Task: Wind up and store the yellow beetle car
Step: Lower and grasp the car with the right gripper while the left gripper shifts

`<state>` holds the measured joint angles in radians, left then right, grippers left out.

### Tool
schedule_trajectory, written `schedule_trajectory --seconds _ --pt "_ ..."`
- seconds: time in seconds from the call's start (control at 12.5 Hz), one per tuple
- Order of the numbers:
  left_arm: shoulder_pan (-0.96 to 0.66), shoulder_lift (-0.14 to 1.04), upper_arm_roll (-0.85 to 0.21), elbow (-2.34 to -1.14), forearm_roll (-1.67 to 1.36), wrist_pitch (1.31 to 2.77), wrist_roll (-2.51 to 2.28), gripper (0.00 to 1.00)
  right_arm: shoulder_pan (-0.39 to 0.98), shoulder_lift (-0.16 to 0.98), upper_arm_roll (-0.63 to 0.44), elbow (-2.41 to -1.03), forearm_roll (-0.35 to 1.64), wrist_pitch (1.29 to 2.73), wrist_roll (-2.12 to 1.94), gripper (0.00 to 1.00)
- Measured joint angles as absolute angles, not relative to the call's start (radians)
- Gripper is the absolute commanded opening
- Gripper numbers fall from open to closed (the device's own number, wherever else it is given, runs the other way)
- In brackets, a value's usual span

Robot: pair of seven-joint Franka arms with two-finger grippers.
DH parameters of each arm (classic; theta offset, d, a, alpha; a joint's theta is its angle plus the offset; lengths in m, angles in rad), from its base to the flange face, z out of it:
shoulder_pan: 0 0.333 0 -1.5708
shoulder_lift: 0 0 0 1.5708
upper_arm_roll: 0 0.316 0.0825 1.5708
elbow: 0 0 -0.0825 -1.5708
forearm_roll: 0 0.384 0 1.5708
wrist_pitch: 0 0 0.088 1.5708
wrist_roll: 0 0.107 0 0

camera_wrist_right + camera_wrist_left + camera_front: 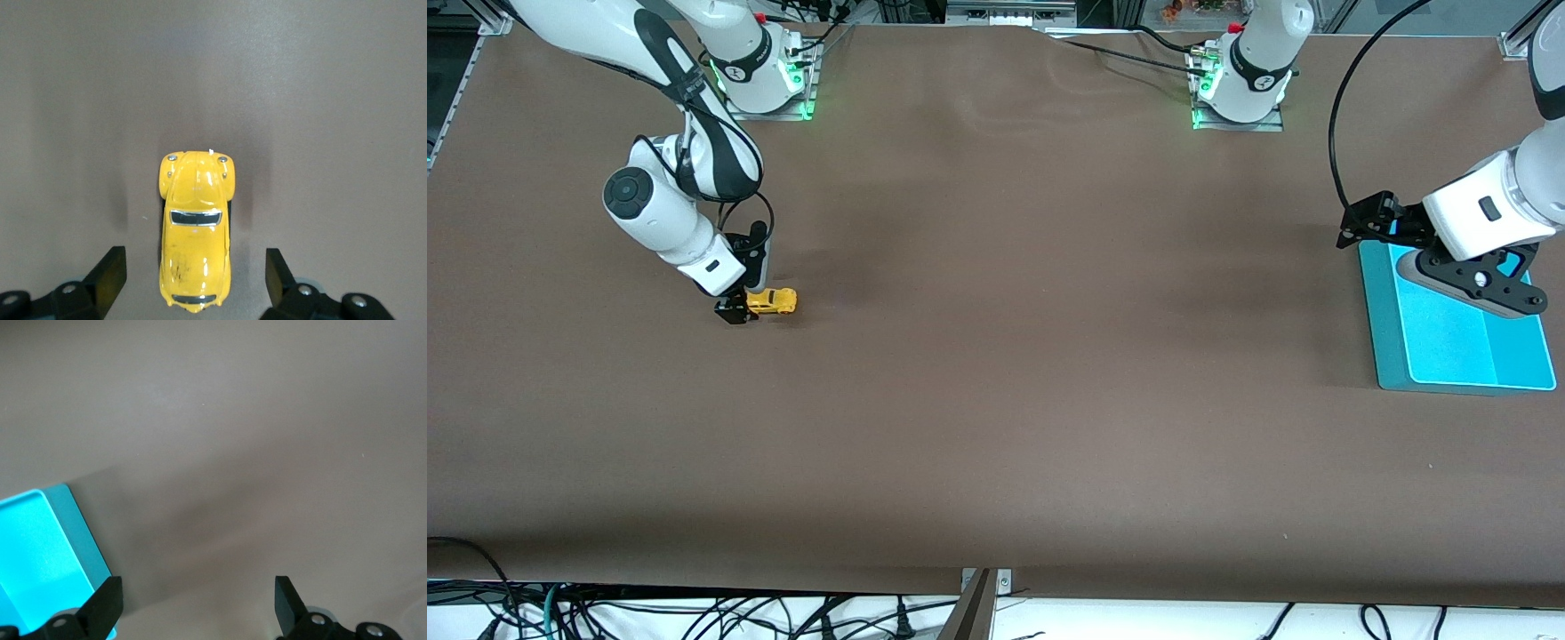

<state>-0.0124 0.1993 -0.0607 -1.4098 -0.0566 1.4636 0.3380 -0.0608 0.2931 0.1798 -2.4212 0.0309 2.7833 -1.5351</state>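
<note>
The yellow beetle car (772,302) (195,233) stands on its wheels on the brown table, toward the right arm's end. My right gripper (735,311) (195,270) is down at the table with one finger on each side of the car's rear half. It is open, with a gap between each finger (110,270) and the car body. My left gripper (1362,227) (198,600) hangs open and holds nothing, over the edge of a teal tray (1458,356) (40,547) at the left arm's end, where that arm waits.
The teal tray has a lighter inner panel and nothing lying in it. Both arm bases (765,80) (1240,84) stand along the table edge farthest from the front camera. Cables hang below the table's near edge.
</note>
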Motion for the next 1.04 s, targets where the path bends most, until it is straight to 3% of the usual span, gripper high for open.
schedule_trajectory --seconds 0.48,1.04 --pt "-0.028 0.215 -0.063 -1.41 -0.057 1.464 0.571 1.0 -0.061 0.306 0.181 -2.421 0.031 2.808 -1.542 0.51" --pt "-0.027 0.227 -0.061 -1.41 -0.052 1.464 0.777 1.0 -0.061 0.306 0.182 -2.421 0.031 2.812 -1.582 0.38"
